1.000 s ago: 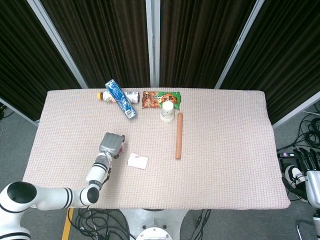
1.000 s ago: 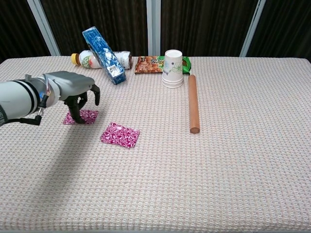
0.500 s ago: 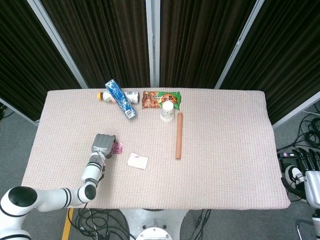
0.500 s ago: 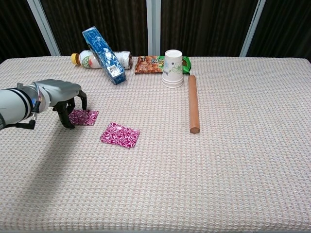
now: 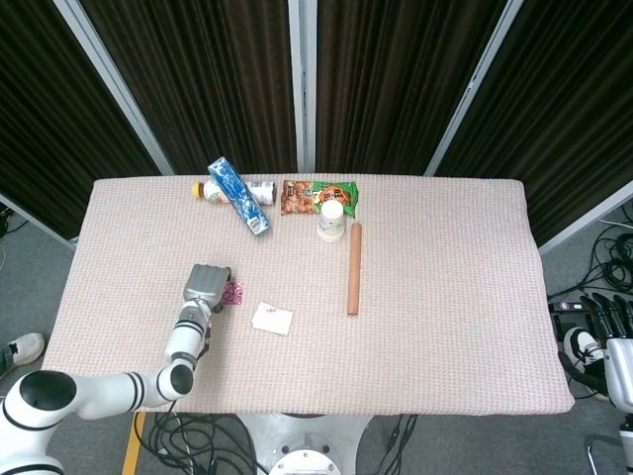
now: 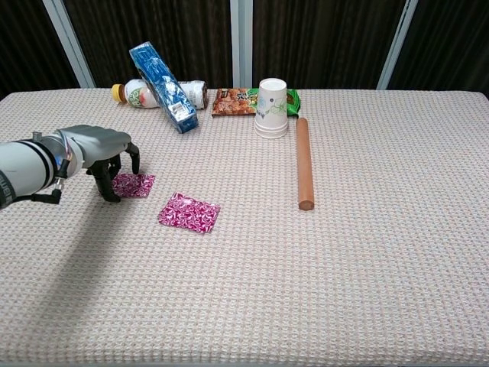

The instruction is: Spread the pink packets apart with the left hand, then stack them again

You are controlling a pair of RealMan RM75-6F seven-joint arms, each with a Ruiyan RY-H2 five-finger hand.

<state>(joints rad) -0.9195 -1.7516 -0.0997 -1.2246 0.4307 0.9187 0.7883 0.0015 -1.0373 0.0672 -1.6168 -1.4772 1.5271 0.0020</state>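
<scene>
Two pink patterned packets lie apart on the table cloth. One packet [image 6: 134, 184] [image 5: 233, 292] is at the left; the other packet [image 6: 189, 212] [image 5: 272, 319] lies a little nearer and to its right. My left hand [image 6: 105, 152] [image 5: 205, 284] stands palm down just left of the left packet. Its fingers [image 6: 111, 189] are bent down and spread, the tips at that packet's left edge, holding nothing. My right hand [image 5: 600, 315] hangs off the table at the far right, fingers apart and holding nothing.
Along the far edge lie a blue box [image 6: 163, 77], a bottle [image 6: 142, 94] on its side, a snack bag [image 6: 234, 101] and stacked paper cups [image 6: 272, 107]. A wooden rolling pin [image 6: 303, 161] lies lengthwise right of the packets.
My left hand slid left off the left packet, then edged slightly back toward it. Both packets lie where they were.
</scene>
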